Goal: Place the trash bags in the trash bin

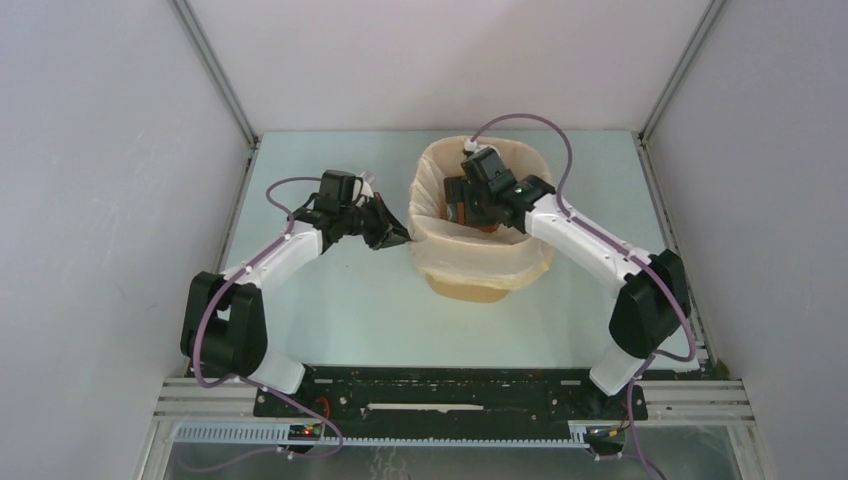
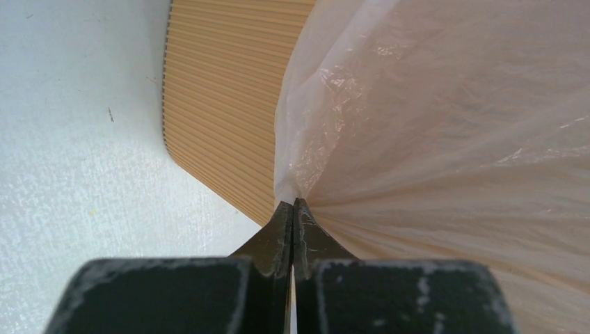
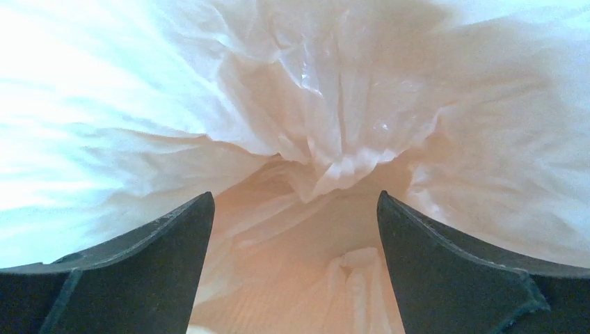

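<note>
The orange-yellow trash bin (image 1: 478,288) stands mid-table with a cream translucent trash bag (image 1: 432,210) lining it and folded over its rim. My left gripper (image 1: 398,236) is at the bin's left side, shut on a pinch of the bag's film (image 2: 306,160), which fans out taut from the fingertips (image 2: 293,206); the bin's ribbed wall (image 2: 222,97) shows beside it. My right gripper (image 1: 470,205) reaches down inside the bin's mouth, open, its two fingers (image 3: 174,236) wide apart over crumpled bag film (image 3: 334,153) with nothing between them.
White enclosure walls and metal posts (image 1: 215,70) border the pale green table (image 1: 330,300). The arm bases sit on a black rail (image 1: 450,395) at the near edge. The right arm's purple cable (image 1: 545,125) arcs over the bin.
</note>
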{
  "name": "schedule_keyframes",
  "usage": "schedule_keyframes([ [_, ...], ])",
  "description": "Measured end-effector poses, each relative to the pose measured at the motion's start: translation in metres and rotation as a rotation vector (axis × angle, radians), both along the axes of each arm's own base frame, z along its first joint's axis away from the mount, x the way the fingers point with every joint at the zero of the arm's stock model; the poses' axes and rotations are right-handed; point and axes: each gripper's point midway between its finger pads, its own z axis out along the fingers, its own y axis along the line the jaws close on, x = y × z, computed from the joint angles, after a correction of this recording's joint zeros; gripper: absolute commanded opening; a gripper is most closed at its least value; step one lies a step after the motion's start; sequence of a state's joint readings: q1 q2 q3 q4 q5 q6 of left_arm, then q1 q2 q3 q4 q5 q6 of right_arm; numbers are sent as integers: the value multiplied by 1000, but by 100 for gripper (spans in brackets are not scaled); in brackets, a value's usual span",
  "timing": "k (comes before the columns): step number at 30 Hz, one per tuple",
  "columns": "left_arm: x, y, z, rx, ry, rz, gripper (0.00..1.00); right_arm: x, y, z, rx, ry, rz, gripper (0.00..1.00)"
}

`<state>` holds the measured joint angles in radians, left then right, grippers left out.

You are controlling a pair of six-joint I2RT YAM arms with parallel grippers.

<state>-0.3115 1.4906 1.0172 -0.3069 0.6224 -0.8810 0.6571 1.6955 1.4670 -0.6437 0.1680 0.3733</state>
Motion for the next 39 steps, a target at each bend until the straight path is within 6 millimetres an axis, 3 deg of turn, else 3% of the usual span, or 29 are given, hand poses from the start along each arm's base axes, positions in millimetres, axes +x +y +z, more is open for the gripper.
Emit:
schedule_keyframes([
  [5, 0, 1, -1, 7, 0, 3, 2, -2, -2, 49, 40, -57, -15, 96],
  [10, -1, 5, -5, 38, -5, 6, 16, -6, -5, 94, 79, -110, -16, 97],
  [16, -12, 19, -5, 120, -20, 12, 49, -23, -17, 183, 196, -256, -11, 100],
  [21, -24, 47, 19, 199, -80, 57, 75, -65, -51, 257, 317, -410, -14, 100],
  [24, -24, 78, 55, 225, -160, 153, 84, -99, -82, 296, 387, -511, -37, 100],
  [27, -27, 109, 109, 260, -273, 265, 91, -125, -107, 319, 437, -578, -59, 100],
  [30, -37, 115, 181, 229, -447, 313, 96, -150, -129, 345, 484, -629, -82, 100],
  [35, -72, 115, 305, 160, -790, 324, 100, -171, -148, 386, 569, -707, -105, 100],
  [37, -95, 115, 360, 128, -970, 320, 100, -177, -152, 398, 590, -730, -105, 100],
  [39, -119, 122, 401, 101, -1123, 348, 100, -181, -156, 412, 612, -755, -105, 100],
])
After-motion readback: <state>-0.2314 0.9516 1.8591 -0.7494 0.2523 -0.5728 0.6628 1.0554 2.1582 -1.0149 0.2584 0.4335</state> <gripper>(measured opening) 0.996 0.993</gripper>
